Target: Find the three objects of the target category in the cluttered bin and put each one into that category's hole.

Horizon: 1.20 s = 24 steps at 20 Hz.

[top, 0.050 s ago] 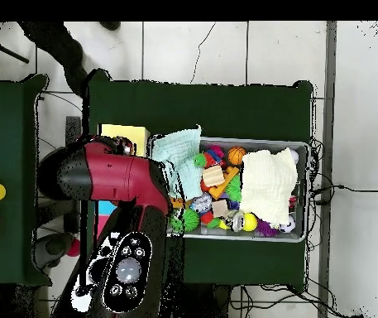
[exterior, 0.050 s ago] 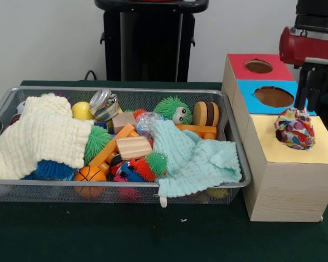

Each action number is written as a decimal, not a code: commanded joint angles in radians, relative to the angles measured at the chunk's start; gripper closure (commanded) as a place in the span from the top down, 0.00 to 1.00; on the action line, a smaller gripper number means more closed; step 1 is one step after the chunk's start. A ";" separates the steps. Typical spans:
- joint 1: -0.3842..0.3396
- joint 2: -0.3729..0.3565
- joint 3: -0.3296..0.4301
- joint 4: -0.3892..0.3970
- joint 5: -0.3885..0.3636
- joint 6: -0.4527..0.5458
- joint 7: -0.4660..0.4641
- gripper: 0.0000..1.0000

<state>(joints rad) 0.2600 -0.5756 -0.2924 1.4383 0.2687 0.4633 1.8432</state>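
Observation:
A wooden box (exterior, 0.050 s ago: 284, 174) stands right of the mesh bin (exterior, 0.050 s ago: 120, 184). Its top has a red section with a hole (exterior, 0.050 s ago: 258, 66), a blue section with a hole (exterior, 0.050 s ago: 274, 96) and a yellow section (exterior, 0.050 s ago: 322, 147). On the yellow section rests a bunched multicoloured patterned cloth (exterior, 0.050 s ago: 294, 128). My gripper (exterior, 0.050 s ago: 305, 103) hangs just above and behind it, at the cloth's top edge; whether it grips the cloth cannot be told. In the overhead view the red arm (top, 0.050 s ago: 113, 174) hides the gripper and most of the box, leaving a yellow strip (top, 0.050 s ago: 124, 132).
In the bin, a cream knitted cloth (exterior, 0.050 s ago: 44, 134) lies at the left and a mint cloth (exterior, 0.050 s ago: 194, 155) drapes over the front rim. Between them lie a green furry ball (exterior, 0.050 s ago: 174, 109), a wooden block (exterior, 0.050 s ago: 133, 147), a small basketball (exterior, 0.050 s ago: 89, 174) and a tin (exterior, 0.050 s ago: 103, 103).

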 commanded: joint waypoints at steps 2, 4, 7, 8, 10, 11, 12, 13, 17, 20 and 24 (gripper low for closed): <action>-0.028 0.009 0.055 -0.029 -0.041 0.153 0.086 0.00; -0.029 0.009 0.053 -0.029 -0.050 0.153 0.076 0.00; -0.032 0.008 0.052 -0.028 -0.058 0.158 0.067 0.00; -0.033 0.007 0.052 -0.028 -0.061 0.161 0.062 0.00; -0.037 0.005 0.053 -0.026 -0.065 0.164 0.055 0.00; -0.038 0.005 0.053 -0.022 -0.066 0.162 0.053 0.00; -0.039 0.006 0.053 -0.019 -0.067 0.158 0.052 0.00; -0.040 0.007 0.056 -0.012 -0.070 0.147 0.050 0.00; -0.050 0.015 0.063 0.009 -0.085 0.110 0.031 0.00; -0.054 0.015 0.067 0.025 -0.101 0.101 0.012 0.00; -0.076 0.010 0.092 0.054 -0.117 0.066 0.012 0.00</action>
<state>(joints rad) 0.2295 -0.5878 -0.2921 1.4103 0.2158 0.5033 1.8432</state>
